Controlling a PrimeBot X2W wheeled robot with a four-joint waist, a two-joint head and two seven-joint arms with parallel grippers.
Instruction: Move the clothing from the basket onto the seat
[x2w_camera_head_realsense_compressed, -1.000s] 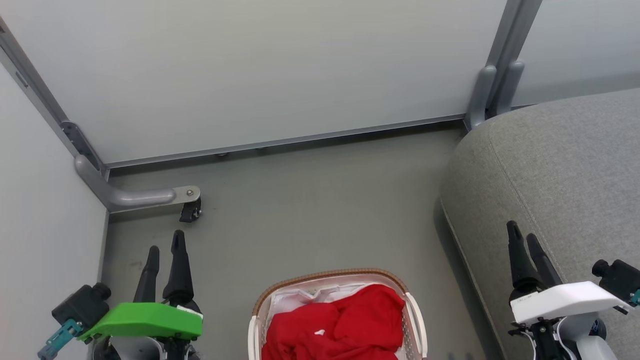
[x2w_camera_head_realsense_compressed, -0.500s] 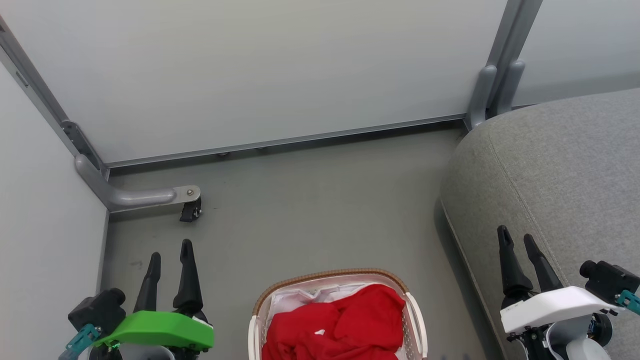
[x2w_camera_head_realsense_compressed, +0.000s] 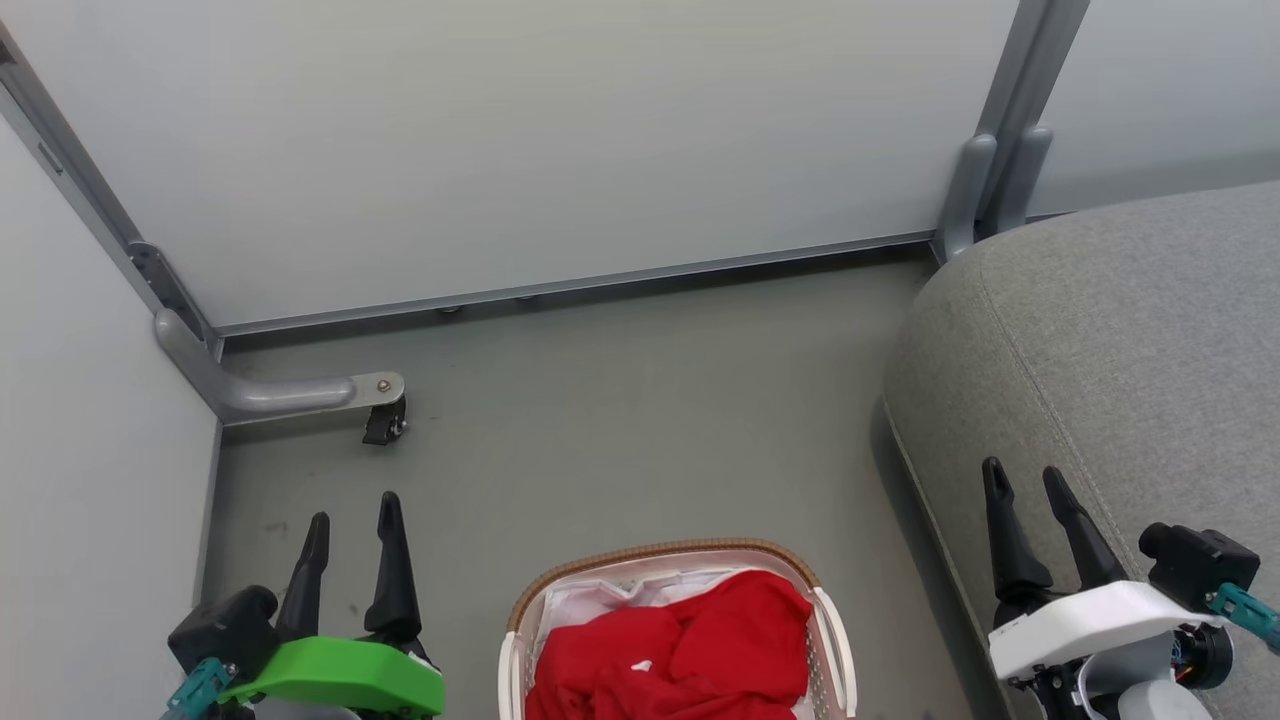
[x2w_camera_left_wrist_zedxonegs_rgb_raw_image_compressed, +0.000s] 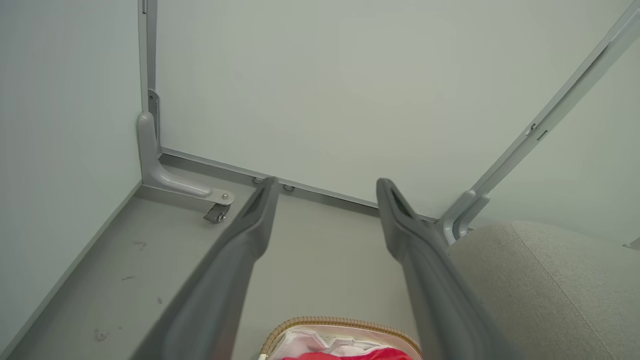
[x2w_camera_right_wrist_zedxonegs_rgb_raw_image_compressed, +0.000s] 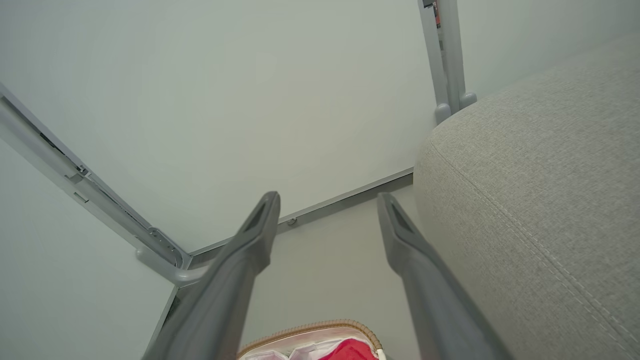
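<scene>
Heap of soft bright red clothing lies in the oval cream plastic basket between my left hand and right hand, both parted and empty, ready to reach in; large grey woven seat just beside

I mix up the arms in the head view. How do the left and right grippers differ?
The left gripper has a green cover, the right gripper a white cover. The left gripper hangs over bare floor left of the basket; the right gripper shows against the edge of the seat. Both are open, holding nothing, fingers pointing up the view.
</scene>
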